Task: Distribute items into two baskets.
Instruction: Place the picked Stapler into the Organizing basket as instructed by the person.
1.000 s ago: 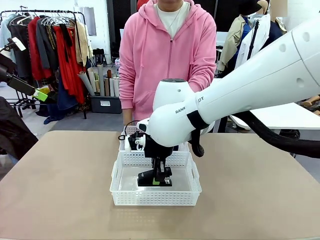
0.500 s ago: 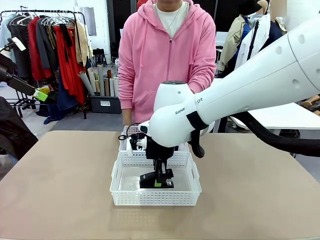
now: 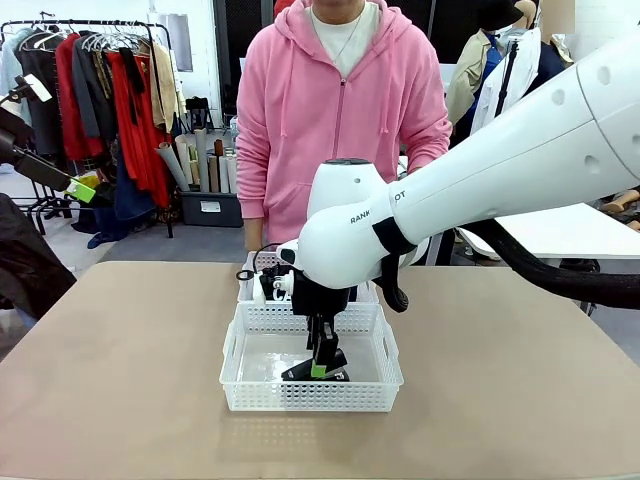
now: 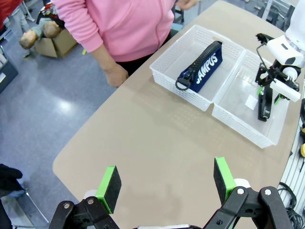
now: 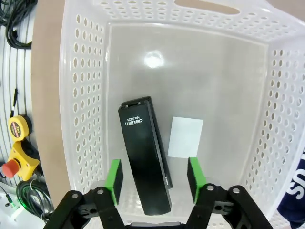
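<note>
The black stapler (image 5: 145, 160) lies on the floor of the near white basket (image 5: 83, 95), between the parted green pads of my right gripper (image 5: 155, 179), and neither pad touches it. From the front, that gripper (image 3: 322, 362) reaches down into the near basket (image 3: 310, 400) over the stapler (image 3: 305, 373). The navy "CAMPUS" pouch (image 4: 202, 67) lies in the far basket (image 4: 164, 76), which adjoins the near basket (image 4: 238, 121). My left gripper (image 4: 167, 183) hangs open and empty high above the table's left end, far from both baskets.
A person in a pink hoodie (image 3: 335, 110) stands at the far edge, hands off the table. A white label (image 5: 185, 137) sticks to the near basket's floor. Beside the table are a yellow tape measure (image 5: 18, 125), a red stop button (image 5: 14, 164) and cables. Bare tabletop (image 3: 120, 370) flanks the baskets.
My right gripper's jaws have parted and let go of the stapler, which now rests in the near basket. The left arm has not moved.
</note>
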`<state>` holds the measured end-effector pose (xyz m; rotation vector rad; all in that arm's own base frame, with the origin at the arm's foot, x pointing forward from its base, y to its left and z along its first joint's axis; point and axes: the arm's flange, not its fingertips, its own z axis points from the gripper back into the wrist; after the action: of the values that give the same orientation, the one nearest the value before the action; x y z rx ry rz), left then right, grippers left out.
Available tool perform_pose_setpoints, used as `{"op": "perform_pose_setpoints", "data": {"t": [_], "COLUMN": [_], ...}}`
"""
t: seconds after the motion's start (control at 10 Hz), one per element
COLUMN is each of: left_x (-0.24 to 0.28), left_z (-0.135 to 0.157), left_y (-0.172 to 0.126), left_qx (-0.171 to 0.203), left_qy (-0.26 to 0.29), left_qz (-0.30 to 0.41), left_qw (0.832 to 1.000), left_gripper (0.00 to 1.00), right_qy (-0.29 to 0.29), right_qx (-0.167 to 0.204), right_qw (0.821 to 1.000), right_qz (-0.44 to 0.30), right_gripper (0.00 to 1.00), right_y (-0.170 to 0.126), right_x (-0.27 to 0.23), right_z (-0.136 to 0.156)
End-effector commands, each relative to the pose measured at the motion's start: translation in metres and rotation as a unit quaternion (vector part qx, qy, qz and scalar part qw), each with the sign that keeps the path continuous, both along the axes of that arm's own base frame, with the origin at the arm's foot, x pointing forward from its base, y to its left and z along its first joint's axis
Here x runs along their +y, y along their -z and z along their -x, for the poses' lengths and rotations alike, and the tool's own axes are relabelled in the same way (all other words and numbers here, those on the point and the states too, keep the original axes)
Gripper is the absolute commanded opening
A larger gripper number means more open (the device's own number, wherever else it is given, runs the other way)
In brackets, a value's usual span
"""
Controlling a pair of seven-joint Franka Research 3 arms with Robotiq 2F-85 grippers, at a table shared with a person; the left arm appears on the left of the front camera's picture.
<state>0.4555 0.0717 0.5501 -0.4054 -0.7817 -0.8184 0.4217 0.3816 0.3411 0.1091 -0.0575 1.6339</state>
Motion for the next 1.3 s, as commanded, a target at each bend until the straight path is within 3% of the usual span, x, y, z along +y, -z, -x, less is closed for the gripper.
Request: {"op": "perform_pose_setpoints", "data": {"t": [0.0, 0.6, 1.2], "left_x": [-0.001, -0.001, -0.001], "left_z": [0.000, 0.000, 0.000], "left_y": [0.000, 0.000, 0.000], "left_qx": [-0.003, -0.003, -0.003], "left_qy": [-0.001, -0.001, -0.001], "left_qz": [0.002, 0.002, 0.002], "left_qw": [1.000, 1.000, 1.000], "left_gripper": [1.00, 1.00, 1.00], "right_qy": [-0.008, -0.004, 0.005], "right_qx": [0.002, -0.027, -0.029], "right_qw": [1.000, 1.000, 1.000], "right_qz": [-0.004, -0.005, 0.002], "right_gripper": [1.00, 1.00, 1.00], "right_y": [-0.011, -0.057, -0.054], "right_x": [-0.003, -0.033, -0.018], "right_z": [0.000, 0.018, 0.010]}}
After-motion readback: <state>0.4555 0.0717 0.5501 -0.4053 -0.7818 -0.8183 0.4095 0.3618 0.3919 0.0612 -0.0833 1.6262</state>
